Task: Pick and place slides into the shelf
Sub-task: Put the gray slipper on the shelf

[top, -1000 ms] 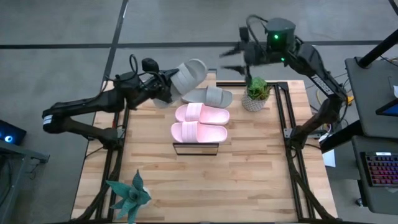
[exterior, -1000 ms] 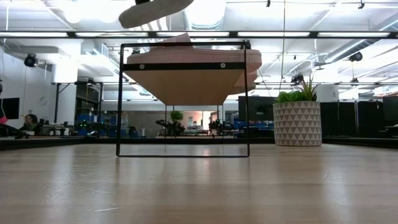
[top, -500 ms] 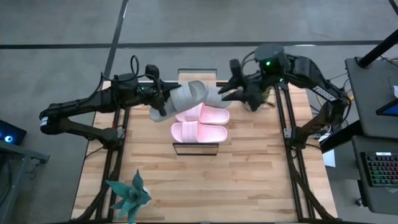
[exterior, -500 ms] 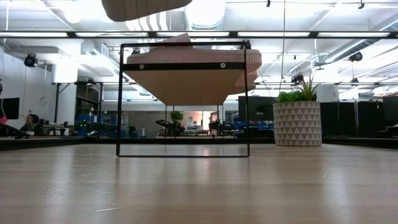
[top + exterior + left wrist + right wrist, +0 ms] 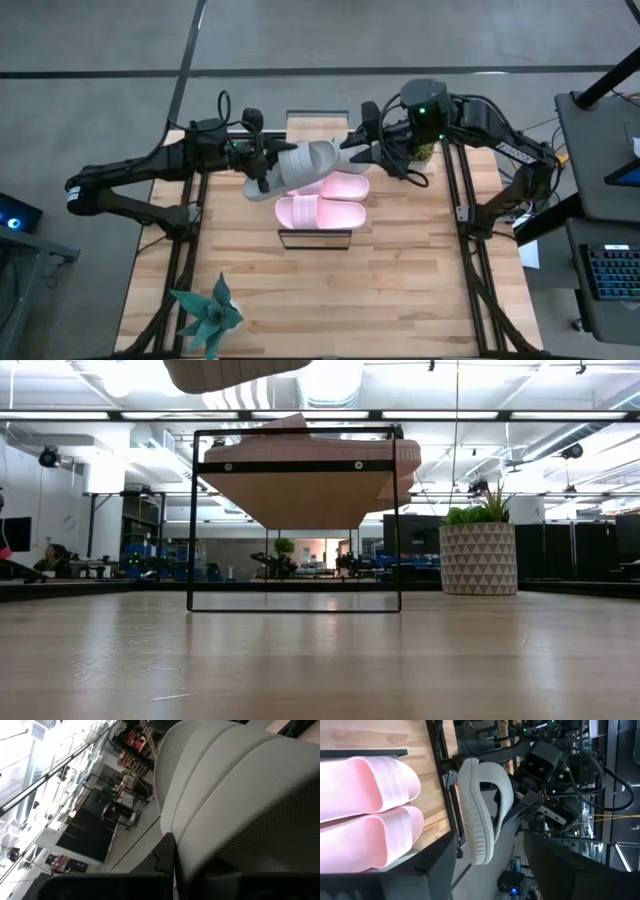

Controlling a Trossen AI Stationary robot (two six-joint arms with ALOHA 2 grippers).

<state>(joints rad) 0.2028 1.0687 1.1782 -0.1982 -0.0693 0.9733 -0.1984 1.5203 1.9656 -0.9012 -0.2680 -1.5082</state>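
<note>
Nearest on the shelf (image 5: 314,239), two pink slides (image 5: 320,211), the farther half hidden; beyond, a grey slide (image 5: 298,166) clamped in the left gripper (image 5: 262,165); right gripper (image 5: 368,140) spread wide, the second grey slide partly hidden.

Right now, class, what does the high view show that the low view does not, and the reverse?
Only the high view shows the arms: the left pincer gripping a grey slide above the shelf, the right pincer open beside it, and a spiky plant. Only the low view shows the room behind and its ceiling lights. Both show the shelf, the grey slide and the potted plant.
</note>
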